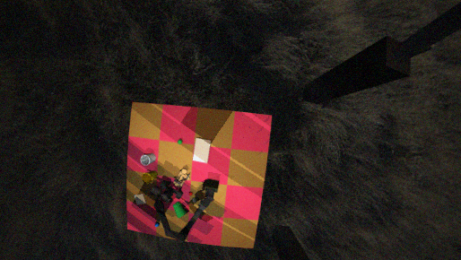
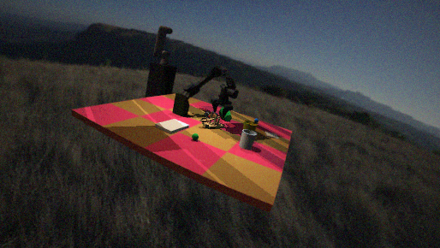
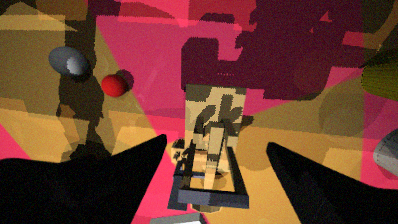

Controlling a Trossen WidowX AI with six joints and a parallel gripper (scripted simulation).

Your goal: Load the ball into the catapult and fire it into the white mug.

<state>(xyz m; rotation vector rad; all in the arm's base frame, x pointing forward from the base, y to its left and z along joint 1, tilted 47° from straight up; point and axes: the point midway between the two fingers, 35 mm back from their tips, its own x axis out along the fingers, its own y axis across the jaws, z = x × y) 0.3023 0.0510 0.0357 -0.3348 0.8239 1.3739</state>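
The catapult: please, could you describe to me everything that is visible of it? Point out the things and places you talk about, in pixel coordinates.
The catapult (image 1: 183,173) (image 2: 211,124) (image 3: 215,150) is small, pale tan and wood-like, with a flat base board, a narrow raised arm along its middle, and a dark grey rectangular frame around one end. It stands on the checkered table top, partly shaded. In the wrist view it lies between the open hand's fingertips, apparently untouched by them. Whether it is cocked, I cannot tell.

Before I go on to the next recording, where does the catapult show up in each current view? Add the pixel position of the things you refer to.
Top: the catapult (image 1: 183,174) (image 2: 211,125) (image 3: 215,142) is left of centre, below mid-height.
Exterior: almost dead centre, on the checkered table (image 1: 248,130) (image 2: 171,150).
Wrist: lower middle.
Shared landmark: the yellow object (image 1: 149,176) (image 2: 249,125) (image 3: 382,80), left of the catapult in top, right of it in exterior and wrist.
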